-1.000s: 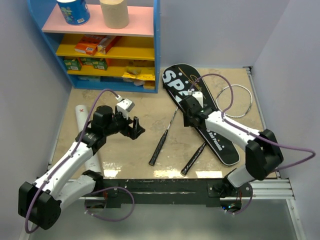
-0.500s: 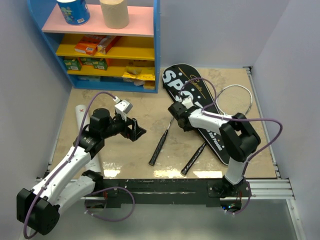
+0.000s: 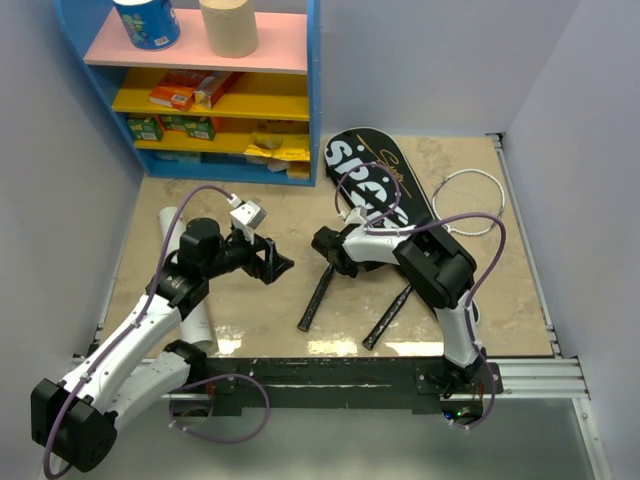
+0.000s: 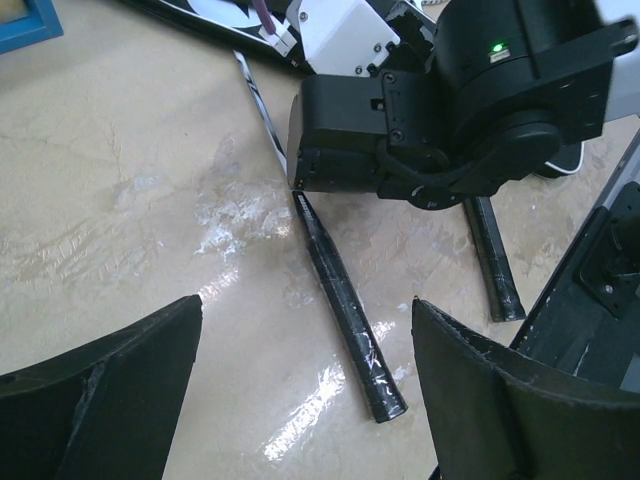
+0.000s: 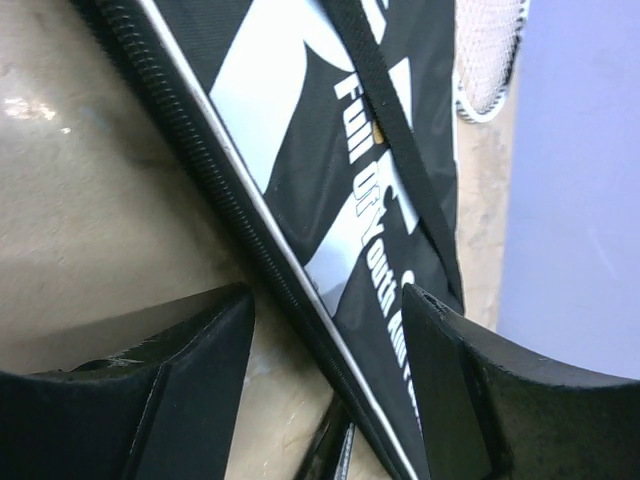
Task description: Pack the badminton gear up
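Right gripper (image 3: 325,243): spread, I saw it astride the zip edge of the bag (image 3: 372,180).
Left gripper (image 3: 274,262): spread, empty, near the racket handle (image 3: 316,297).
Next: I judged it should pinch that edge squarely, lifting gently.

Landmark: bag (image 3: 372,170), lying diagonal on desk (image 3: 300,210), one end toward back.
- Shelf unit (image 3: 310,100): behind-left of bag, at desk's back.
- Racket head (image 3: 470,203): right of bag, on desk.
- Left racket handle (image 3: 318,298): front-left of bag.
- Right racket handle (image 3: 388,316): front of bag, nearer to it.
- Tube (image 3: 198,322): far left of bag, along desk's left edge.
- Right end effector (image 3: 322,243): just left of bag, above left racket handle.
- Left end effector (image 3: 277,262): farther left of bag, between tube and handles.
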### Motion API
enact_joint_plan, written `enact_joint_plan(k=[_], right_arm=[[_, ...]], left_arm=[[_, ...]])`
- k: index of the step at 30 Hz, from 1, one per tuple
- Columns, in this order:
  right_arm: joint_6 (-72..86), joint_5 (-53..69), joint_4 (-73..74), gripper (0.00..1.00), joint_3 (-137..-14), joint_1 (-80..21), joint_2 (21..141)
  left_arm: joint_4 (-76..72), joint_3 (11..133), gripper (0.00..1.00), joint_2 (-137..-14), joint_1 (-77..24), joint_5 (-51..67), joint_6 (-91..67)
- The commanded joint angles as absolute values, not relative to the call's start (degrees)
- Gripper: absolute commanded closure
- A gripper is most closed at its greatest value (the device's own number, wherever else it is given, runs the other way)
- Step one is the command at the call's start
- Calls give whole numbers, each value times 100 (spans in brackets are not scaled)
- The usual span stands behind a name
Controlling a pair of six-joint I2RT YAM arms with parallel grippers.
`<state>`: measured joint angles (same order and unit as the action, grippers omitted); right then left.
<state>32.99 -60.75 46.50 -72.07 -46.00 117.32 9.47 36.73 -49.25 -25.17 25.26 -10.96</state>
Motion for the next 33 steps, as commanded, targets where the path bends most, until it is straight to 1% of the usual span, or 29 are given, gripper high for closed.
enact_joint_plan(k=[1, 4, 7, 9, 10, 12, 13, 15, 16, 20, 25, 30, 33], right_arm=[[3788, -6460, 4852, 34, -7374, -4553, 12032], [3683, -6521, 4747, 34, -7409, -4439, 12111], [3595, -6539, 4641, 37, -7400, -4298, 12173], [3507, -6513, 4553, 43, -7374, -4210, 12190], [3481, -6504, 4474, 53, -7339, -4201, 12208], [3446, -6495, 4386, 67, -7286, -4149, 12208], [3419, -6486, 4299, 80, -7260, -4122, 12208], [3401, -6521, 4280, 91, -7277, -4096, 12199], [3419, -6556, 4306, 100, -7277, -4070, 12182], [3410, -6583, 4359, 100, -7383, -4052, 11857], [3226, -6232, 4438, 100, -7690, -4034, 10804], [3006, -5240, 4587, 100, -8356, -3789, 9855], [2988, -4616, 4763, 100, -8805, -3516, 9607]], left_arm=[[809, 3656, 11, -4895, -2549, 2505, -1072], [826, 3665, 11, -4904, -2549, 2479, -1046], [835, 3665, 11, -4931, -2558, 2461, -1037], [844, 3656, 11, -4948, -2558, 2470, -1028], [844, 3665, 11, -4957, -2558, 2452, -1028], [844, 3665, 11, -4957, -2566, 2452, -1028], [844, 3665, 11, -4966, -2558, 2435, -1020], [861, 3665, 11, -4975, -2558, 2417, -1011], [861, 3665, 11, -4975, -2558, 2417, -1019], [879, 3674, 11, -5001, -2566, 2382, -1002], [888, 3683, 11, -5010, -2558, 2347, -984], [896, 3674, 11, -4983, -2558, 2338, -967], [896, 3674, 11, -4957, -2558, 2347, -967]])
